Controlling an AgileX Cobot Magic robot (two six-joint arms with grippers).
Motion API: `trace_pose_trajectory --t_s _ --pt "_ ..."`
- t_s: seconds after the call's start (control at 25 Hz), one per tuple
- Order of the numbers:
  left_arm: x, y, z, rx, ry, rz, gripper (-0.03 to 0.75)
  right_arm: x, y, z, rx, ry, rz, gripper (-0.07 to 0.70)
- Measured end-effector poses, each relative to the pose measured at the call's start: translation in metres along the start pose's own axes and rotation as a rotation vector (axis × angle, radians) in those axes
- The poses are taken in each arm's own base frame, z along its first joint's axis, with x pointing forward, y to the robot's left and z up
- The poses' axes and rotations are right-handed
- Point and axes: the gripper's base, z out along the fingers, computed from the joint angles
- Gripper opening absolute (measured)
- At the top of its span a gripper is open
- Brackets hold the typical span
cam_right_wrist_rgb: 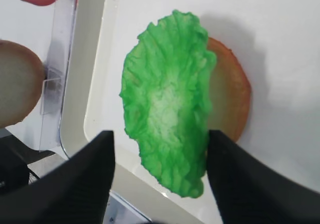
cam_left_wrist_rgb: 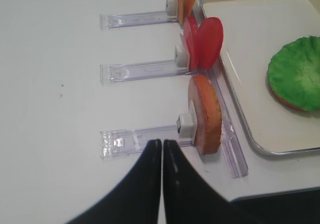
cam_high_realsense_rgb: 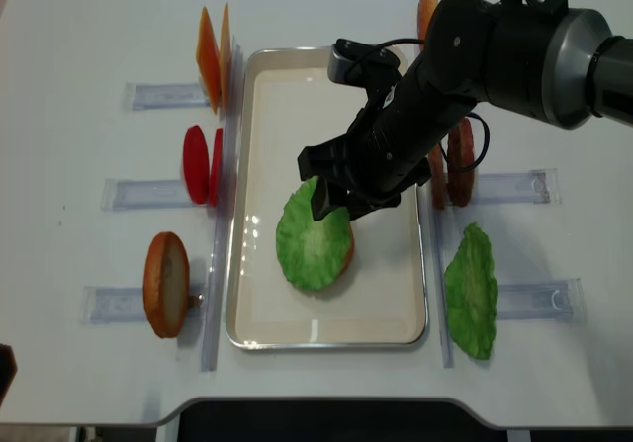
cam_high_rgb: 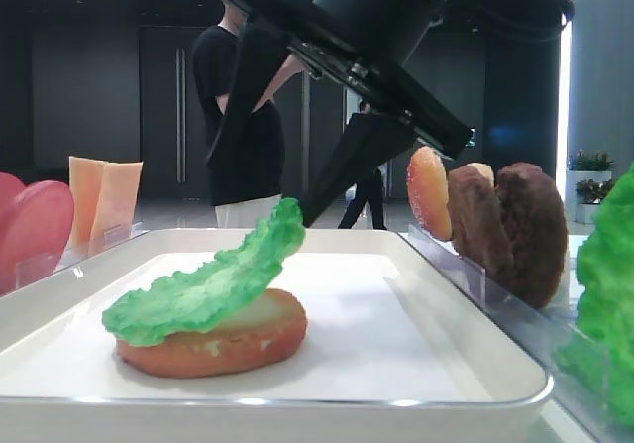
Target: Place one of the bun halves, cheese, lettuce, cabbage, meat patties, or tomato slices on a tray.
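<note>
The lettuce lies tilted on a bun half in the white tray. Its far edge is raised. My right gripper hangs open just above that raised edge; the leaf's rim lies close against one finger and is not pinched. My left gripper is shut and empty, well above the table left of the tray, beside a clear holder with another bun half. The left wrist view also catches the lettuce.
Clear racks flank the tray. On the left are cheese, tomato slices and the bun half. On the right are a bun, meat patties and a green leaf stack. A person stands behind.
</note>
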Motion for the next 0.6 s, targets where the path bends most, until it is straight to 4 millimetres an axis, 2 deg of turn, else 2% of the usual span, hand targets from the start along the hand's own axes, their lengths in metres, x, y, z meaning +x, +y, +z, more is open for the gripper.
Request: trace_pose_trajectory --t_s 0.16,0.4,0.6 --pt "0.000 0.000 0.000 0.000 0.000 0.000 0.000 0.000 -0.001 0.000 0.016 0.005 0.019 0.468" --pt "0.000 0.000 0.000 0.000 0.000 0.000 0.000 0.000 -0.005 -0.003 0.090 0.020 0.039 0.487" --pt "0.000 0.000 0.000 0.000 0.000 0.000 0.000 -0.006 0.001 -0.025 0.178 -0.015 0.041 0.487"
